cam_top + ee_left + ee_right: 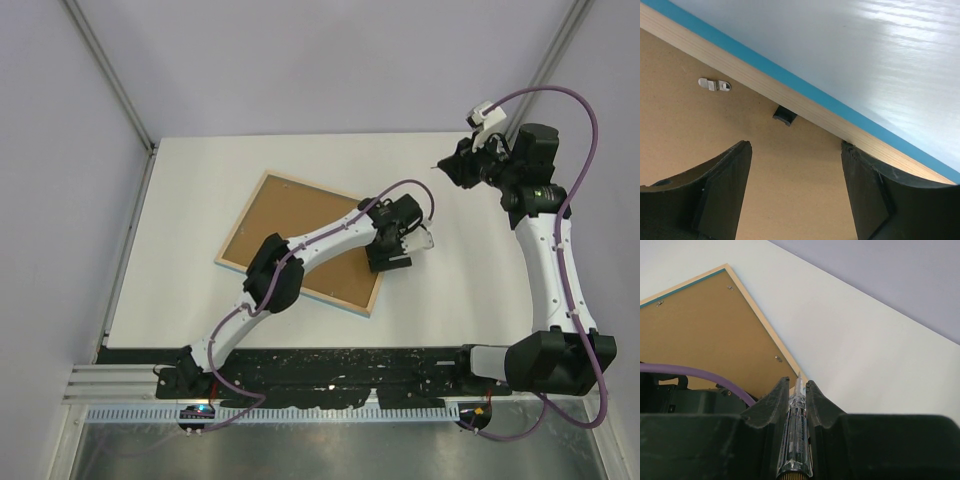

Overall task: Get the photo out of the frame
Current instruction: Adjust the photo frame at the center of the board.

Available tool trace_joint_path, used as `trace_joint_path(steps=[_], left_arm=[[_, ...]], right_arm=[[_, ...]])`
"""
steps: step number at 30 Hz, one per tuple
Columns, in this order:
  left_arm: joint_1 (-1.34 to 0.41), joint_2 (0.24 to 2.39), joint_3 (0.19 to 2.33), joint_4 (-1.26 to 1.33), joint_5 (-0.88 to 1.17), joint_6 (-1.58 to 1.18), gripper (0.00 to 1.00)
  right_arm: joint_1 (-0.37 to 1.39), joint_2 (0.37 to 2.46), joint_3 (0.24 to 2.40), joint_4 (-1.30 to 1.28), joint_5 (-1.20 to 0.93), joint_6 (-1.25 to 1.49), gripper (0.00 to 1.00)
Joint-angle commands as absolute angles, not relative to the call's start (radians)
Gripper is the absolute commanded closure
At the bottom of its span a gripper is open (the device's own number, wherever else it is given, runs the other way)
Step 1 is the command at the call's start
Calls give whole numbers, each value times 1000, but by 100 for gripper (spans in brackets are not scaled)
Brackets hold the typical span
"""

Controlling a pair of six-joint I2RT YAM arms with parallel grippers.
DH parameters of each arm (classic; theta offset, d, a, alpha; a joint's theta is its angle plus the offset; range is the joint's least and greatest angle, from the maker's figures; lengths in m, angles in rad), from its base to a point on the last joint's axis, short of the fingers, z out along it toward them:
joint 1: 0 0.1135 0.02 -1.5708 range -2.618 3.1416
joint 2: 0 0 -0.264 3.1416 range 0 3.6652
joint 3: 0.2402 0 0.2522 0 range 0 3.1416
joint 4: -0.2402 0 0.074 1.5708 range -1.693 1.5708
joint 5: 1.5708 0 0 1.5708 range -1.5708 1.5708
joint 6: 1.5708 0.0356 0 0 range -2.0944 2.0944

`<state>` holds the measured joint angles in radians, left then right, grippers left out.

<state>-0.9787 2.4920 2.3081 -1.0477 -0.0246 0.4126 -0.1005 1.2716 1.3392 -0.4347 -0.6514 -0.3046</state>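
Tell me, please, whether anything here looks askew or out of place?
The light-blue wooden picture frame lies face down, brown backing board up, turned askew to the edges of the white table. Nothing looks damaged or spilled.

The back of the frame [755,80] is seen as pale bare wood with a fine grain; its outer edge is painted bright blue and smooth. Inside the frame, the backing board [790,190] looks like brown fibreboard, matt and even. On it, near the frame's rim, a small clip [714,85] of shiny metal is fixed. Outside the frame, the table [865,60] is white and smooth, with a soft sheen. The left gripper [796,147] is made of matt black plastic.
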Motion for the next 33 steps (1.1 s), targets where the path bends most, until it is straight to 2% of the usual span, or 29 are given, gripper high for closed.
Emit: trace_joint_path(steps=[1,11,19,25,32,33], left_arm=[[-1026,2471,2301,-1054,109,440,23],[-1072,2467,2332,-1048,178,404,23],[-904,2324,2372,-1014,118,209,15],[-726,2120,2145,-1014,28,46,10],[-493,2060,1912,-1091,34,-222,6],[-470,2036,1852,-1059,19,-232,0]], right_arm=[[-107,1239,1370,-397,-675,-287,92],[-109,1239,1365,-399,-686,-285,92],[-110,1252,1373,-399,-707,-281,92],[-110,1273,1397,-402,-736,-278,92],[-110,1307,1411,-396,-775,-256,92],[-110,1307,1414,-396,-778,-255,92]])
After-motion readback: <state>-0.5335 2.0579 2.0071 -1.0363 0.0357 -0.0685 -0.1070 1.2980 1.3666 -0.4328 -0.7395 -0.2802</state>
